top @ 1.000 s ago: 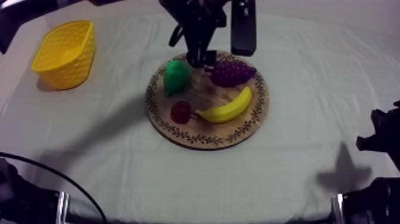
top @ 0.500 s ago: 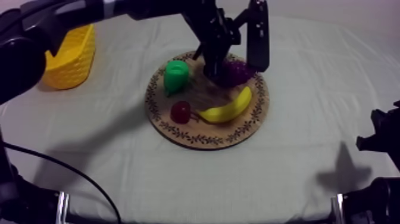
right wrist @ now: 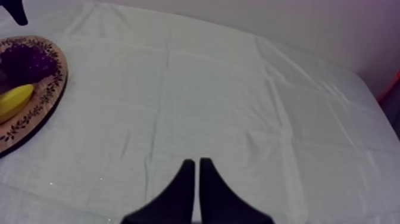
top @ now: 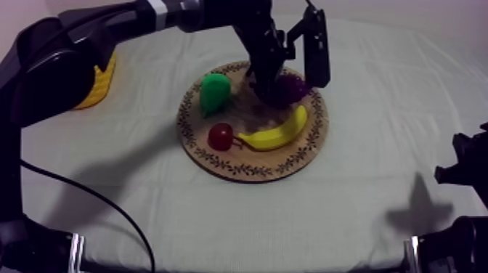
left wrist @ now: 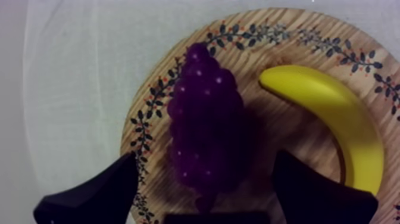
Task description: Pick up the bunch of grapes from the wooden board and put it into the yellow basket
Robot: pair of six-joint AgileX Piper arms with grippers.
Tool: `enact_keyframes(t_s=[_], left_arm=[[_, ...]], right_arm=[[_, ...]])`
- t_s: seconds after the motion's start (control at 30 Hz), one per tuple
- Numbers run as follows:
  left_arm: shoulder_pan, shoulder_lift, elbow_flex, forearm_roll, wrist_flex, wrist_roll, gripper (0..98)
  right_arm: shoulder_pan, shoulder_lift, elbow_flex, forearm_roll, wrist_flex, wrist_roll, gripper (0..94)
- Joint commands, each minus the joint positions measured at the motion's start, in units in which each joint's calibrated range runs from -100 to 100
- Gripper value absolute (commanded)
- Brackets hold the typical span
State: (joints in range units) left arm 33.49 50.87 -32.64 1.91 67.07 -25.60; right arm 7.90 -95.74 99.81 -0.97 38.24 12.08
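The purple bunch of grapes (top: 293, 88) lies at the far right of the round wooden board (top: 247, 169). My left gripper (top: 271, 83) is down over it, the arm reaching in from the upper left. In the left wrist view the gripper (left wrist: 205, 193) is open, one black finger (left wrist: 98, 196) on either side of the grapes (left wrist: 205, 122), which lie on the board (left wrist: 297, 34). The yellow basket (top: 103, 75) stands at the far left, largely hidden by the arm. My right gripper (right wrist: 196, 187) is shut on nothing, low at the right (top: 465, 165).
On the board also lie a green pear (top: 214, 92), a small red fruit (top: 220, 136) and a banana (top: 279, 131), the banana (left wrist: 342, 122) close beside the grapes. From the right wrist, the board's edge (right wrist: 36, 116) shows beyond bare cloth.
My left arm has swung in from the upper left and lowered its gripper from behind the board onto the grapes. The arm now covers most of the basket. The right arm has not moved.
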Motion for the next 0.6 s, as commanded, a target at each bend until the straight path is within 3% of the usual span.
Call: enact_keyframes(t_s=[0.0, 0.57], left_arm=[[-0.16, 0.76, -1.0, 0.1, 0.05, -0.04, 82.8], [-0.69, 8.76, -10.75, 0.95, 3.72, -0.07, 80.3]], right_arm=[[-0.01, -0.02, -0.03, 0.02, -0.01, 0.01, 0.5], [-0.01, -0.02, -0.03, 0.02, -0.01, 0.01, 0.5]])
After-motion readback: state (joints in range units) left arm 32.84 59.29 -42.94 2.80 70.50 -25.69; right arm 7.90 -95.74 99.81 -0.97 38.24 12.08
